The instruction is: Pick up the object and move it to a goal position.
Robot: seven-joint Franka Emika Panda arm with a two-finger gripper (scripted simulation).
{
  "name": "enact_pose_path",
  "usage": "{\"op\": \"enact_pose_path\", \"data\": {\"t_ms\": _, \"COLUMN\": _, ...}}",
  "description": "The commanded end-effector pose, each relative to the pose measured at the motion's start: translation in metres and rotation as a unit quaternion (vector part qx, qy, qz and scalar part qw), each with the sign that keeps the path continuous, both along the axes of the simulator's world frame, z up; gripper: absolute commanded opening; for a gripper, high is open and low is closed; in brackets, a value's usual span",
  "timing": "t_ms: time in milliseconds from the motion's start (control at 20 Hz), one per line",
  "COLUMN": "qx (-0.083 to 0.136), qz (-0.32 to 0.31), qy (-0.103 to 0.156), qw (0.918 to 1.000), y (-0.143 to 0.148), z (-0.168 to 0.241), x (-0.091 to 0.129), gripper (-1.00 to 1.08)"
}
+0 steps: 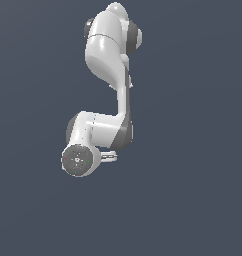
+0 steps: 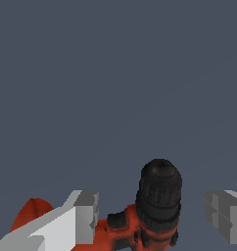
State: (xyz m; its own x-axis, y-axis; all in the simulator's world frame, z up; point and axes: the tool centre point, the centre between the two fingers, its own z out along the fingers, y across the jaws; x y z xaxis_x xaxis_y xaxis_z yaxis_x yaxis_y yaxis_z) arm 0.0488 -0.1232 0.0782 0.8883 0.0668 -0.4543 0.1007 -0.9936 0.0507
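Note:
In the wrist view the red-orange and black drill toy (image 2: 159,193) lies on the grey floor with its black ribbed end pointing away from the camera. My gripper (image 2: 154,215) is open, with one finger (image 2: 85,215) on one side of the toy and the other finger (image 2: 227,215) well off on the other side. Neither finger touches it. A further red-orange part (image 2: 32,211) shows behind the near finger. In the exterior view the toy is hidden under the white arm (image 1: 105,130), and only a small pale part of the hand (image 1: 109,157) sticks out.
Plain dark grey floor (image 1: 193,200) lies all around the arm. No other objects and no goal marker show in either view.

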Motion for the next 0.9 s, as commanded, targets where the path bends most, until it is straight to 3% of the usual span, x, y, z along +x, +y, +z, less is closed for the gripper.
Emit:
{"op": "enact_pose_path", "data": {"t_ms": 0, "qx": -0.001, "qz": 0.001, "qy": 0.017, "qw": 0.9999, "y": -0.007, "z": -0.006, "x": -0.002, "gripper": 0.68}}
{"op": "enact_pose_path", "data": {"t_ms": 450, "qx": -0.003, "qz": 0.002, "qy": 0.057, "qw": 0.9984, "y": -0.022, "z": -0.020, "x": -0.011, "gripper": 0.68}}
{"op": "enact_pose_path", "data": {"t_ms": 850, "qx": -0.003, "qz": 0.003, "qy": 0.069, "qw": 0.9976, "y": -0.026, "z": -0.024, "x": -0.014, "gripper": 0.68}}
